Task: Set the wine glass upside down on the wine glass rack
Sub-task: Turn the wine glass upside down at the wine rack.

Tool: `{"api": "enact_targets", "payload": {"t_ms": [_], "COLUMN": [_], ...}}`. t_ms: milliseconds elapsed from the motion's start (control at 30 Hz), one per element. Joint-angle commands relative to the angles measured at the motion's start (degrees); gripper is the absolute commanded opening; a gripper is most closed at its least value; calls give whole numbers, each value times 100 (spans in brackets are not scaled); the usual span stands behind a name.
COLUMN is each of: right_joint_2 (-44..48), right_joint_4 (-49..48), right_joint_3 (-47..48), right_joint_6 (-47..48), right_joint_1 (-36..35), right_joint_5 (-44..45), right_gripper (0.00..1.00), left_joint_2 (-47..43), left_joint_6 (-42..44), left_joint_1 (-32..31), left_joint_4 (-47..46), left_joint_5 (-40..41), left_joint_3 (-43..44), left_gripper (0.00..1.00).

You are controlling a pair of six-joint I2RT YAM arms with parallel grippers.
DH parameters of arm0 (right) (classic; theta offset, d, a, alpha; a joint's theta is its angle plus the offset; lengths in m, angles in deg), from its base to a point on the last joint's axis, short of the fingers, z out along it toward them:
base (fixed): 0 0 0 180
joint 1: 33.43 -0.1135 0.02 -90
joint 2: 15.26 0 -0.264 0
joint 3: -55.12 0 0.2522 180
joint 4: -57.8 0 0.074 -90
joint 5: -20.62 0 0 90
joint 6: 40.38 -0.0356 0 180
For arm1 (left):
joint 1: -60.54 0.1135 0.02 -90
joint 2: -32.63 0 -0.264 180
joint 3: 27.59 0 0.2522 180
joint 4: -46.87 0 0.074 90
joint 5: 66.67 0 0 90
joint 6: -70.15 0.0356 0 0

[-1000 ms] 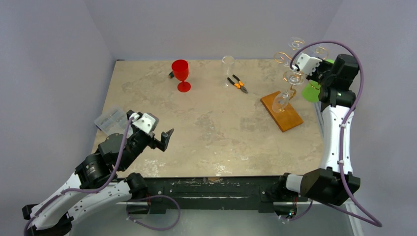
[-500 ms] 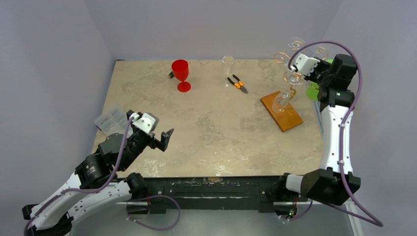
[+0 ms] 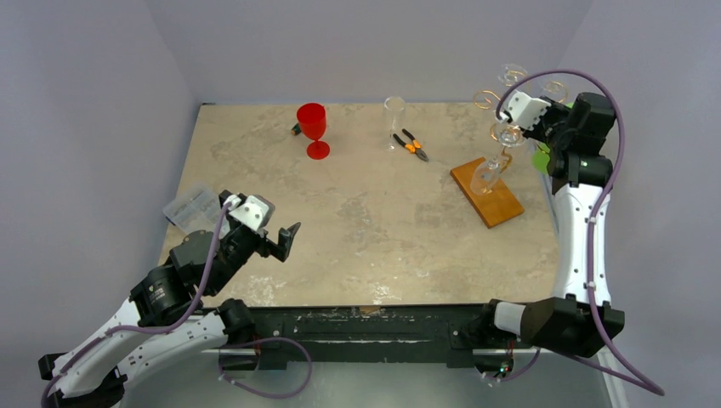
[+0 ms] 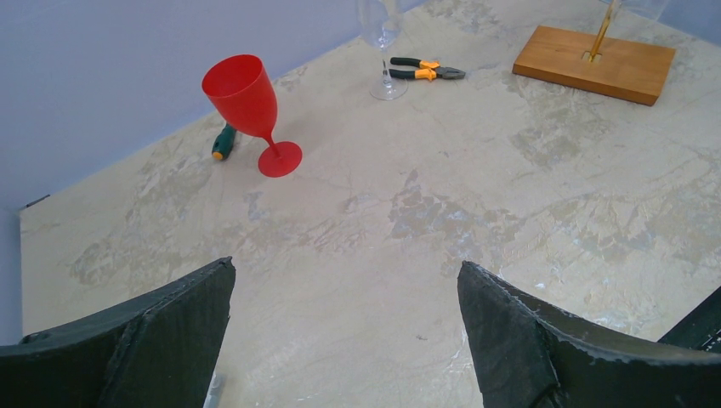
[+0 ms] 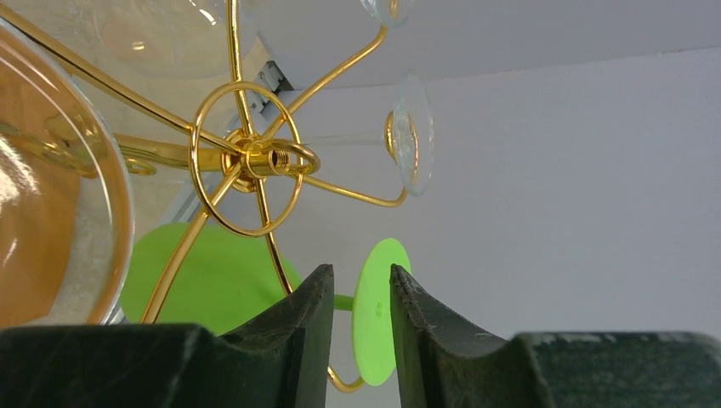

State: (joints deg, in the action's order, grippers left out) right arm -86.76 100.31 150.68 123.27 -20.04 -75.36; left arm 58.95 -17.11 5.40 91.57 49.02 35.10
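— What moved?
— Top view: the right arm has edged nearer the rack, hiding more of the green glass beside it.
— Left wrist?
— Left gripper spread wide, empty.
— Right wrist?
— Right gripper fingers slightly parted; the green glass's foot shows through the gap, beside a gold curl. Touching? Can't tell.

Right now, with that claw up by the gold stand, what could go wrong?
The right claw stands slightly parted at the stem of the green wine glass; whether its foot is seated on a gold arm I cannot tell, so it could drop. Backing out, the claw could snag the wire rack and jolt the clear glasses hanging.
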Motion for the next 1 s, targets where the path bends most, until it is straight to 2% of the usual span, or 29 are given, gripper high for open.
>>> {"api": "enact_targets", "payload": {"t_ms": [0,333,500,600,767,967], "right_joint_2": [189,449,659,832,1162,1917], "right_joint_4": [41,267,541,957,1935,2424], "right_joint_3": [403,764,1253,1568,1899,1464], "right_joint_6": [-272,-810,-1783,-2439,-3083,-3902], "right_joint_1": [-39,-139,-322,-332,-329,-336], "right_joint_5": [-201,-447,-704,-1119,-2117,-3538], "right_gripper": [29,35,37,40,52,63], "left_joint_2": [-29,-48,-99,-81,22,36], "left_joint_6": [121,129,138,148,161,192], "left_joint_1": [29,38,64,72,107,210], "left_joint_4": [-246,-264,-280,-294,-300,-299], "left_joint_5": [-65,-49,-18,1,32,83], "left_joint_3": [-15,-31,-46,-66,-80,-140], "left_gripper": [100,100,100,100,100,100]}}
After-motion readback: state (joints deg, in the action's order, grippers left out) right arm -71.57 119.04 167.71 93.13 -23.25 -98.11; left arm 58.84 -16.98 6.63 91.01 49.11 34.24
